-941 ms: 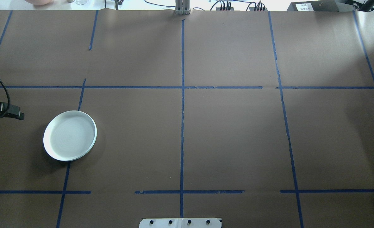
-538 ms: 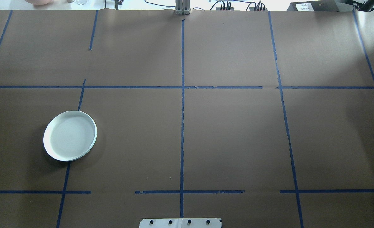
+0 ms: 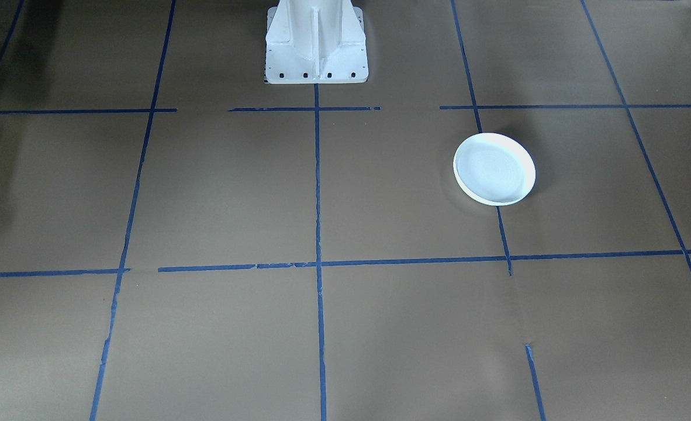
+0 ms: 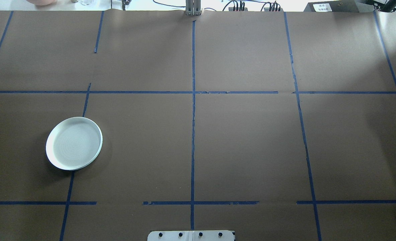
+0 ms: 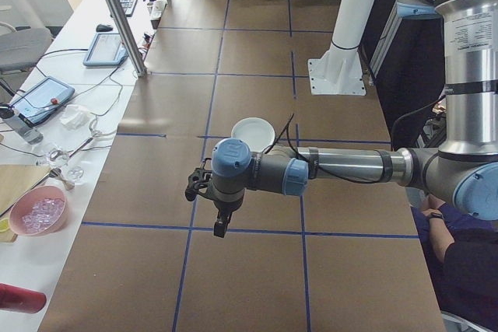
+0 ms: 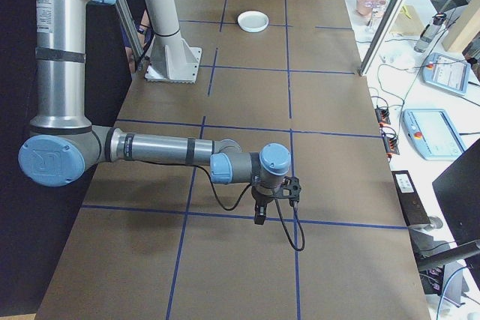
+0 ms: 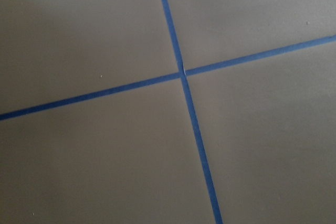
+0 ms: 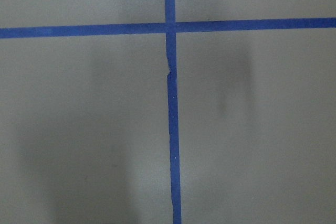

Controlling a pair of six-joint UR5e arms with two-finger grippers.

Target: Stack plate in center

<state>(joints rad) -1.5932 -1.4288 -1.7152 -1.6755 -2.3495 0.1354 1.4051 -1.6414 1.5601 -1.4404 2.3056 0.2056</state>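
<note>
1. Now the left end effector (image 5: 221, 228) is gone from the overhead view. A moment ago it was poking in at the left edge, close to the plate (image 4: 74, 143). It has pulled back and hangs over the tabletop (image 4: 251, 140), pointing down, well apart from the plate.
2. The plate has not moved. It sits flat on the robot's left side of the tabletop, right on top of one of the blue tape lines (image 4: 193, 134). It is far from the middle cross of tape.
3. Nothing is touching the plate. Its near edge seems to show a second rim under the first, so it may be a small stack, but I cannot be sure.
4. I cannot tell if the left end effector is released or clenched. It shows only in the side view, and its own camera sees just tape and bare tabletop. Nothing can be seen in its grip.
5. The right end effector (image 6: 259, 219) also hangs over bare tabletop on the far side from the plate. I cannot tell its state either.
6. My guess is that both arms are out of the way and no grab is going on right now.
</note>
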